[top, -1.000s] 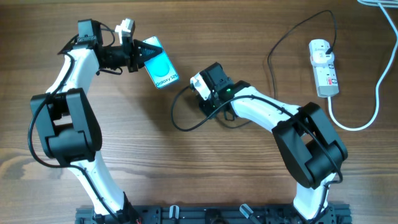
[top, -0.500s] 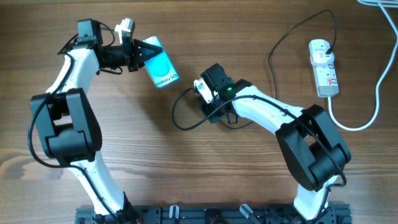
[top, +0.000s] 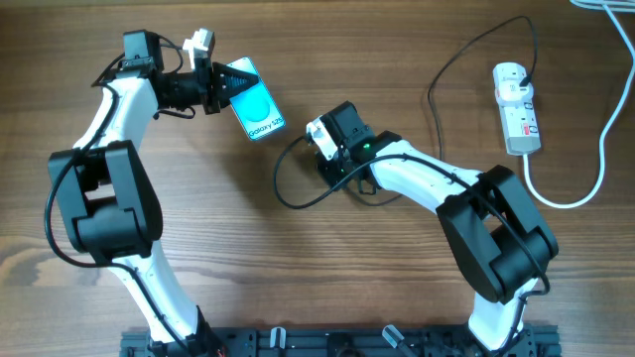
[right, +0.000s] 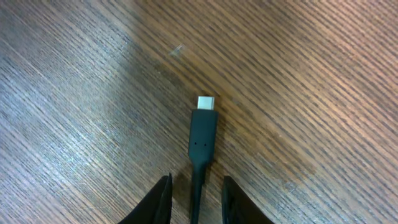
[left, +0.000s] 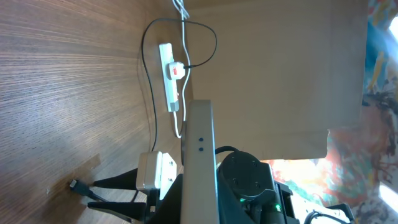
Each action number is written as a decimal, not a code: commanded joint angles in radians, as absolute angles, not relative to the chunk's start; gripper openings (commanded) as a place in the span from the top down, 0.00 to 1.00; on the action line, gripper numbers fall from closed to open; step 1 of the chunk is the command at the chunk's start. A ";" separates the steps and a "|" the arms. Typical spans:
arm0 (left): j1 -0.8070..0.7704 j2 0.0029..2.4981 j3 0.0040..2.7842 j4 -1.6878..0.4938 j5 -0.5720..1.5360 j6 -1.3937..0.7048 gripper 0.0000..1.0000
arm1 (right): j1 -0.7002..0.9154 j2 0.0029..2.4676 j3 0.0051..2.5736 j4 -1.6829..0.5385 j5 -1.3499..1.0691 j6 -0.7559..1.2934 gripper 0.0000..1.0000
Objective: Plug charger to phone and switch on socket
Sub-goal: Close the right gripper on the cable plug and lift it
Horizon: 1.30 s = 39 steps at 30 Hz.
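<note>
The phone (top: 258,111), turquoise with black text, is held off the table in my left gripper (top: 226,84), which is shut on its upper end. In the left wrist view it shows edge-on as a pale bar (left: 199,155). The charger's black cable (top: 283,183) loops on the table, and its metal-tipped connector (right: 203,124) lies flat on the wood. My right gripper (right: 196,199) is low over the table and open. The cable runs between its fingers, with a gap on each side. It also shows in the overhead view (top: 325,159). The socket (top: 516,114) lies at the far right with the charger's white plug (top: 510,77) in it.
A thick white cord (top: 585,169) curves from the socket toward the table's right edge. The left wrist view shows the socket (left: 169,81) far off and the right gripper's white camera (left: 149,171) close by. Bare wood lies between the phone and the connector.
My right gripper shifted slightly over the connector and came back to about the same spot. The left arm and the phone have not moved.
</note>
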State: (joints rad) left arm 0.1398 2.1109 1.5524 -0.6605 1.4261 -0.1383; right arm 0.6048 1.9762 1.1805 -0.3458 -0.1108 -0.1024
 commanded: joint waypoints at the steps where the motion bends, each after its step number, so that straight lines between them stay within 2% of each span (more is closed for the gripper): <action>1: 0.149 2.117 1.554 -0.656 1.454 -0.119 0.96 | 0.601 2.006 1.171 -0.328 -0.112 -0.105 0.76; 4: 0.149 2.117 1.554 -0.653 1.454 -0.119 0.96 | 0.601 2.007 1.171 -0.325 -0.134 -0.104 0.82; 11: 0.149 2.117 1.554 -0.653 1.454 -0.119 0.96 | 0.601 2.007 1.171 -0.306 -0.139 -0.102 0.82; 14: 0.149 2.117 1.554 -0.653 1.454 -0.119 0.96 | 0.601 2.007 1.170 -0.315 -0.158 -0.101 0.85; 17: 0.149 2.117 1.554 -0.653 1.454 -0.119 0.96 | 0.601 2.007 1.170 -0.330 -0.158 -0.102 0.79; 26: 0.149 2.117 1.554 -0.653 1.454 -0.119 0.96 | 0.601 2.039 1.169 -0.303 -0.157 -0.102 0.79; 30: 0.149 2.117 1.554 -0.653 1.454 -0.119 0.96 | 0.601 2.040 1.169 -0.303 -0.157 -0.101 0.96; 34: 0.149 2.117 1.554 -0.644 1.454 -0.120 0.96 | 0.601 1.979 1.179 -0.344 -0.158 -0.049 0.96; 39: 0.149 2.117 1.554 -0.638 1.454 -0.120 0.96 | 0.596 1.771 1.179 -0.422 -0.213 0.011 0.96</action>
State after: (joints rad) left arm 0.1398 2.1109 1.5524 -0.6426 1.4261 -0.1383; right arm 0.6037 1.9053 1.1801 -0.3950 -0.1593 -0.0425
